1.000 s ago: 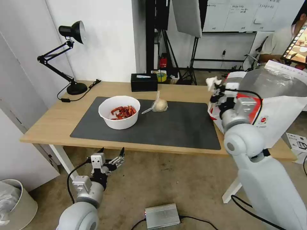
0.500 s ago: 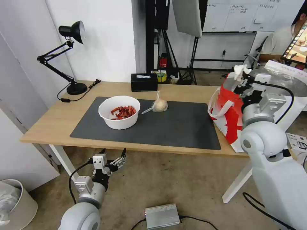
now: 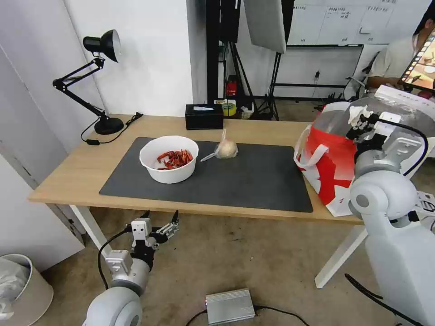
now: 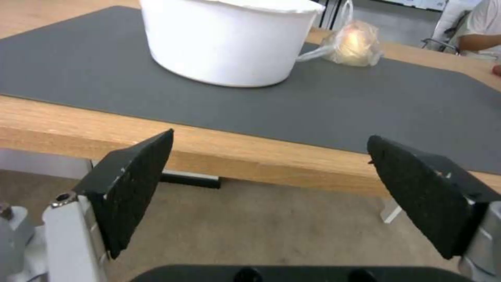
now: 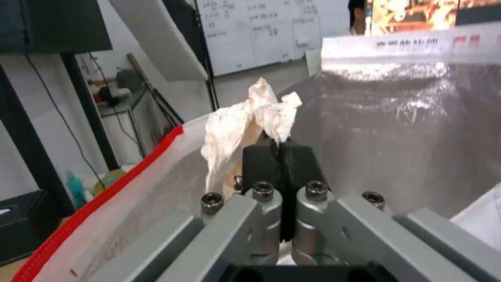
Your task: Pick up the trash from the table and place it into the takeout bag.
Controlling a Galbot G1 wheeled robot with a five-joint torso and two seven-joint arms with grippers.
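The right gripper (image 5: pixel 281 150) has its fingers pressed together on a crumpled white tissue (image 5: pixel 245 117), which sticks up above the fingertips. In the head view this gripper (image 3: pixel 362 121) holds the tissue (image 3: pixel 356 114) over the open mouth of the takeout bag (image 3: pixel 333 158), with the silver foil lining (image 5: pixel 397 129) right behind it. The bag stands at the right end of the table (image 3: pixel 59 174), red and white, with a white strap handle (image 3: pixel 308 151) hanging down its near side.

The left gripper (image 3: pixel 159 221) is held just above table height, in front of the front edge of the table, with its fingers spread wide and nothing between them. In its wrist view the two black pads (image 4: pixel 138 178) frame the table edge.

On the dark grey mat (image 3: pixel 253 181) sits a white round bowl (image 3: pixel 169 158) holding red scraps. Just beside it, toward the bag, lies a knotted clear bag (image 3: pixel 225 148); the two are apart. Behind them, near the back edge of the table, is a black tissue box (image 3: pixel 204 117). A black desk lamp (image 3: pixel 97 77) stands at the left back corner.
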